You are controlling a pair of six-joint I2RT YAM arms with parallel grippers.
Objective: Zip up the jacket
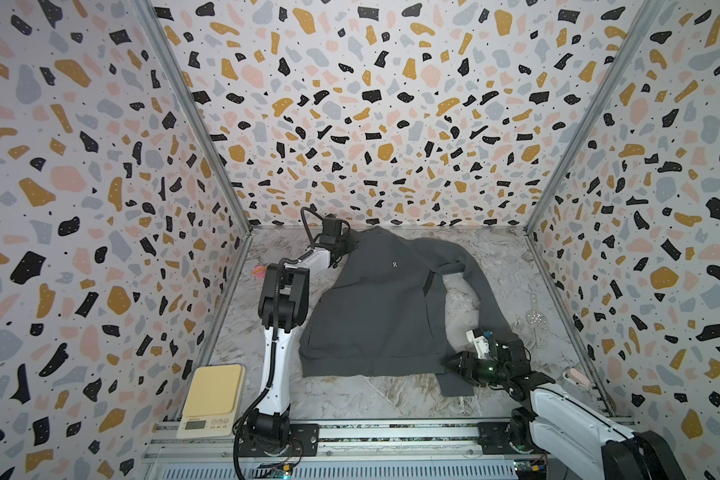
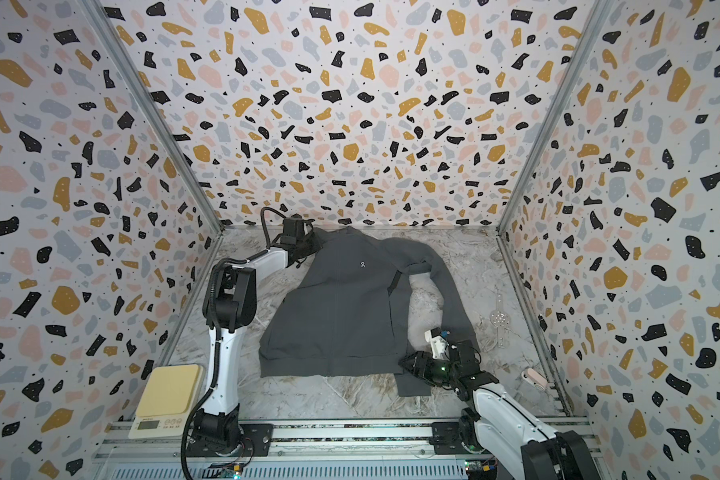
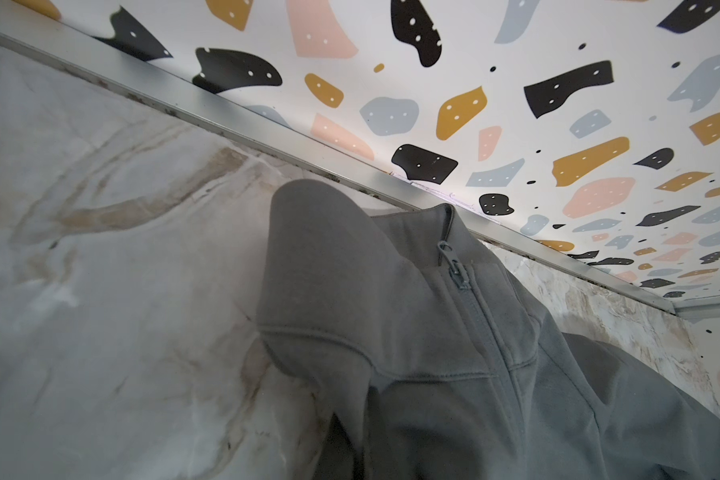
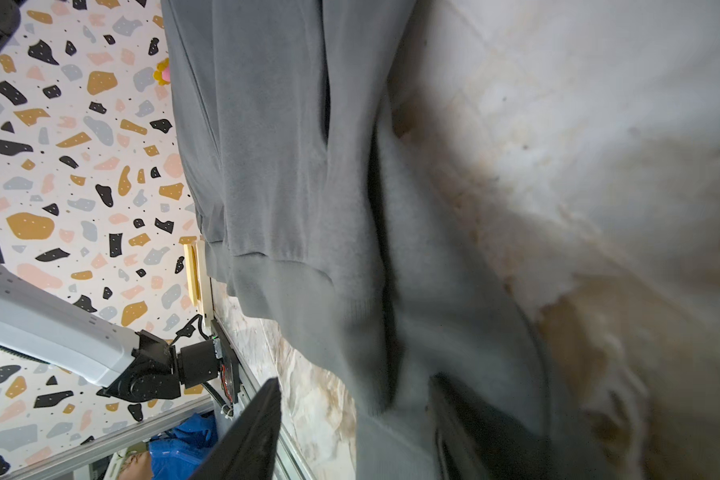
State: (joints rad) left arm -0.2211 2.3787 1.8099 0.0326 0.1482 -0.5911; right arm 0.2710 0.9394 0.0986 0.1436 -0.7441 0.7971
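Nearest me, front left, sits a cream-topped digital kitchen scale (image 1: 213, 386). My left gripper (image 1: 344, 245) is pinched closed on the dark charcoal-grey fabric jacket (image 1: 375, 311) (zipped to the collar), which is spread mid-table. The right gripper (image 1: 452, 363) has its fingers apart, straddling the jacket's bottom hem corner.

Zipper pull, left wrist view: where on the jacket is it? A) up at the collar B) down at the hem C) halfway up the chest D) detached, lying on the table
A: in the left wrist view the zipper pull sits up in the collar, and the zip runs closed below it down the jacket.
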